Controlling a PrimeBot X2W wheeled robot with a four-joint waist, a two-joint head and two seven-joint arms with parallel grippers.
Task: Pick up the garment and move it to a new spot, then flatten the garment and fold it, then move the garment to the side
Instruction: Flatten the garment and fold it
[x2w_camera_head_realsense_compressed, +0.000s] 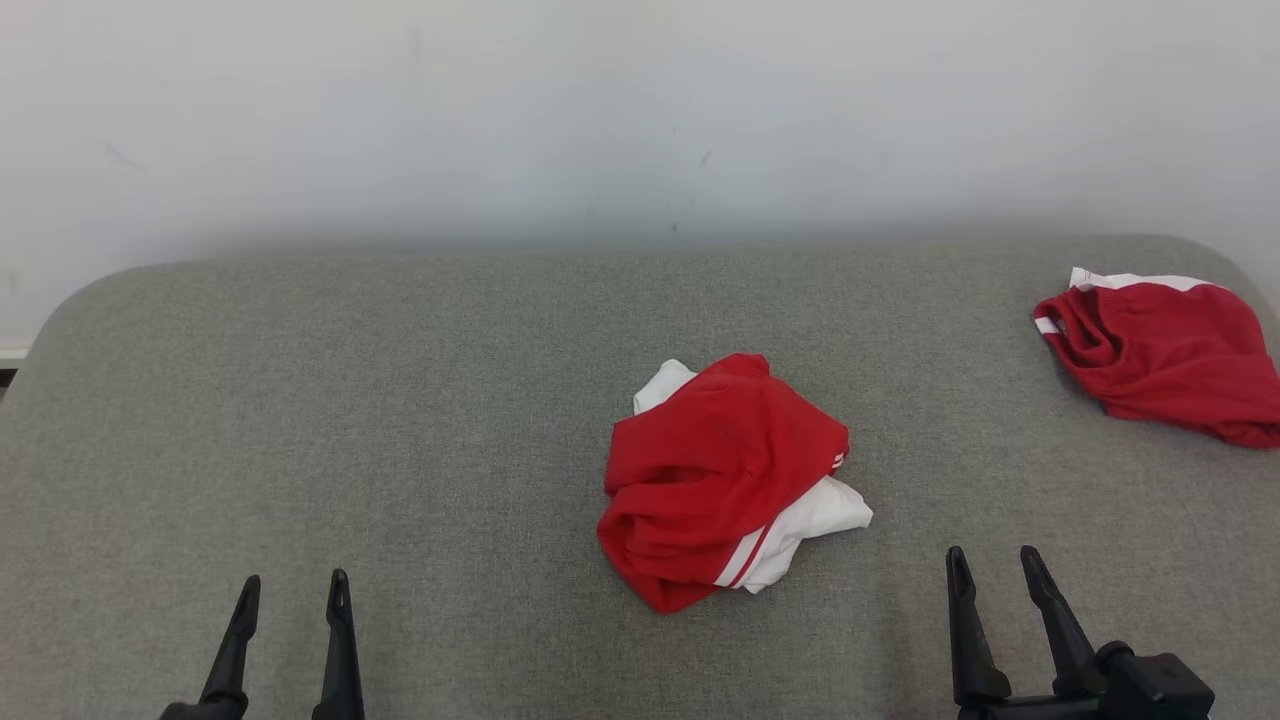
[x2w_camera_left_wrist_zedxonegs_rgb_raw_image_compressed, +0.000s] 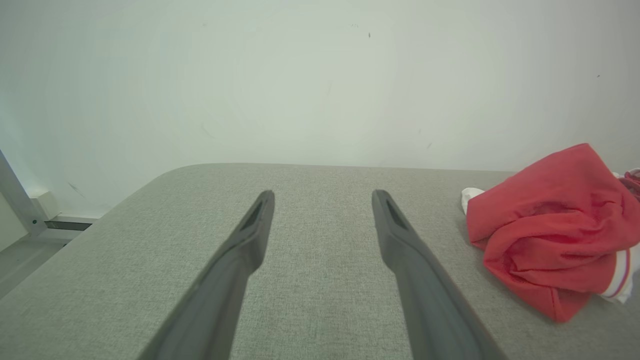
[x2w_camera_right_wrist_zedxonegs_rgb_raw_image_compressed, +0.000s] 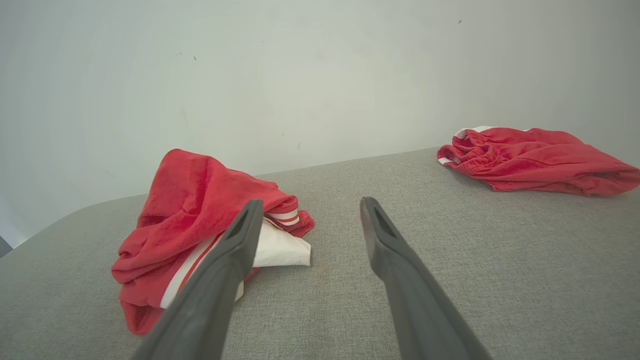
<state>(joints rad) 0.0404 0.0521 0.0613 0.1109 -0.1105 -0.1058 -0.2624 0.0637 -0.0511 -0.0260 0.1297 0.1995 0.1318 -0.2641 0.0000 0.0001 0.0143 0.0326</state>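
Head view: crumpled red-and-white garment (x2w_camera_head_realsense_compressed: 715, 480) at the middle of the grey padded surface (x2w_camera_head_realsense_compressed: 400, 400); second red garment (x2w_camera_head_realsense_compressed: 1160, 350) at the far right edge, well apart; left gripper (x2w_camera_head_realsense_compressed: 296, 578) lower left and right gripper (x2w_camera_head_realsense_compressed: 992, 552) lower right, both empty, jaws spread, clear of the cloth. Left wrist view: fingers parted over bare grey surface, garment off to their right, untouched. Right wrist view: fingers parted, the one at that view's left crossing in front of the garment's white part, second red garment farther off at upper right.
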